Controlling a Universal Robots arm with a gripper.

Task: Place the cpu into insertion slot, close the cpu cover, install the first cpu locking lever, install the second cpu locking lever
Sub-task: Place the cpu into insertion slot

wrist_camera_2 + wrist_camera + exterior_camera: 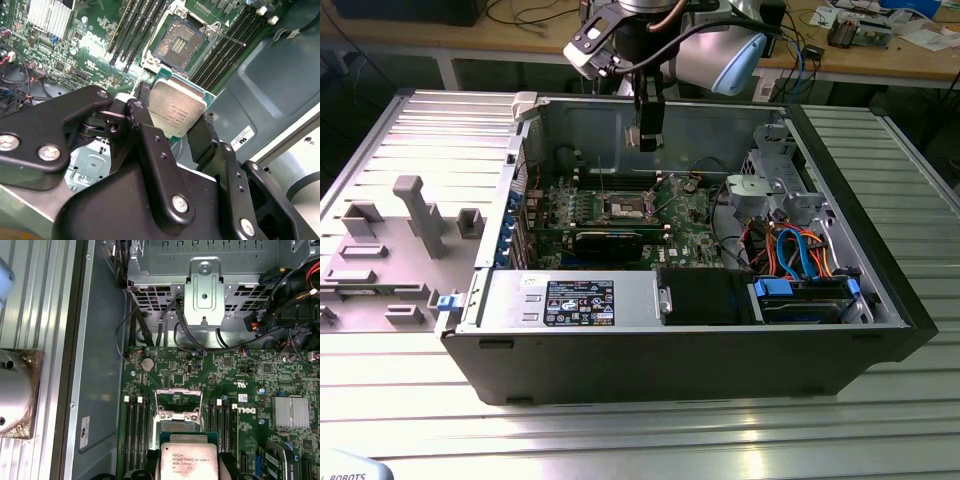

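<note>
Pincer (175, 114) with cpu (178, 106) above slatted table (620, 435)

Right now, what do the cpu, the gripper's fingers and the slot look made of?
The cpu has a dull silver-grey metal top, matte, over a green board edge. The fingers are black with a soft sheen and silver screws; plastic or coated metal, I cannot tell. The slot has a pale shiny metal frame around a darker centre.

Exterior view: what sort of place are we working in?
Likely a lab or workshop: open computer case on a ribbed metal table, cluttered wooden bench behind, gripper holding the cpu.
</note>
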